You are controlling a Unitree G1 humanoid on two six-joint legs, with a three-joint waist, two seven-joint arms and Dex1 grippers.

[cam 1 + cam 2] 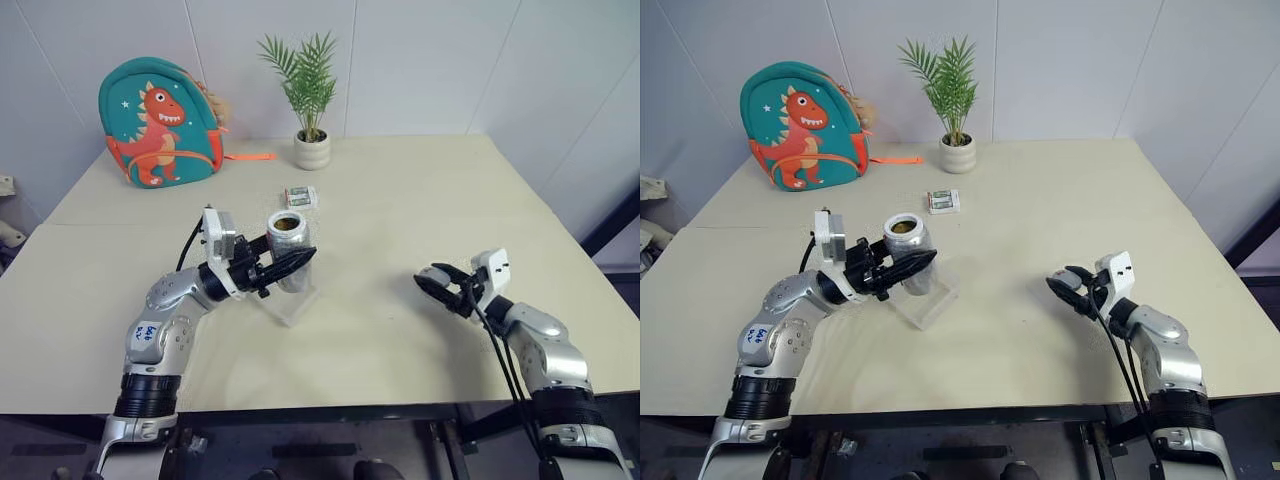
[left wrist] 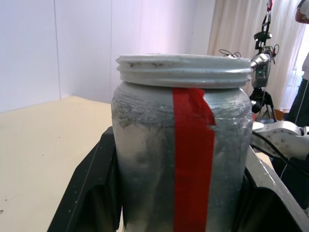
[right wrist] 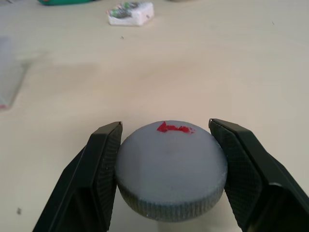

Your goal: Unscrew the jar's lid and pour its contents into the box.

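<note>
Beige table (image 1: 400,220) meets white wall (image 1: 420,60).

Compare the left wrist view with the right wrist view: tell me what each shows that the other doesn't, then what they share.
Left wrist view: the left tool shut on the jar, its lid off, threaded rim bare, a red tape strip down its side.

Right wrist view: the right tool shut on the lid with its red mark, and the white-and-green packet farther off.

Both: the beige table under a tool clamping one half of the jar.
</note>
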